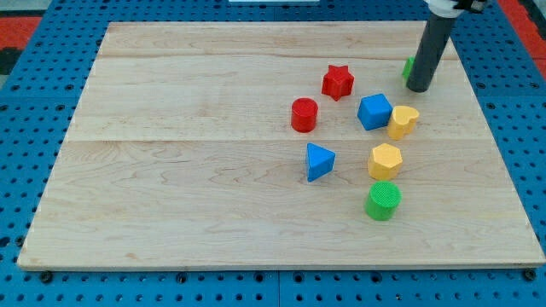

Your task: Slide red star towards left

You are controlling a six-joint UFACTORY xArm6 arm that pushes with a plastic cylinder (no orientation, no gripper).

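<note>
My tip (418,88) rests bare on the board, holding nothing, well right of the red star (338,81) (a green block (409,67) peeks out behind it). The star looks light, stiff and likely to spin, so press squarely on its right side.

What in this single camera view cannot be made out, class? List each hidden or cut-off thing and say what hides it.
- Green block, camera view: only a sliver shows at the rod's left; the rod covers the rest, so its shape is unclear.
- Whether my tip touches that green block: hidden by the rod itself.
- The arm above the rod: cut off by the view's top edge.
- The red star shows whole, left of my tip.
</note>
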